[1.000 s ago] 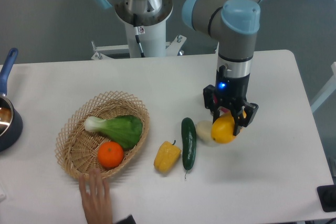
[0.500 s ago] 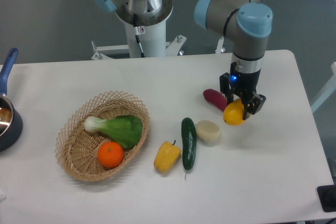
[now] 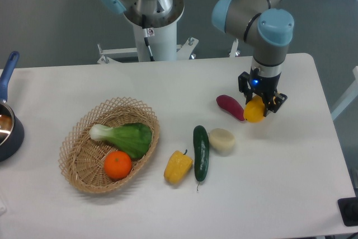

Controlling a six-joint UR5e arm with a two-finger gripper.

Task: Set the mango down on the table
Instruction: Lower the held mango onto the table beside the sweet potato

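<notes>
Right of centre in the frame we see the black two-finger gripper (image 3: 258,106) clamped on the mango (image 3: 254,110), a smooth, glossy yellow-orange oval sitting low over the matte white table (image 3: 291,183), just right of a dark reddish, tapered sweet potato (image 3: 230,107). Below these lie a pale, rounded cream lump (image 3: 222,140), a slender dark green cucumber (image 3: 201,152) and a lumpy yellow bell pepper (image 3: 178,166). At lower left we see an oval woven wicker basket (image 3: 78,158) holding a leafy green bok choy (image 3: 124,137) and a round orange fruit (image 3: 117,164).

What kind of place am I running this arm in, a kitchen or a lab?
Most likely a robotics lab staged as a kitchen: the gripper holds a mango over a bare white table, with a wicker basket of produce on it, and a grey floor behind.
</notes>
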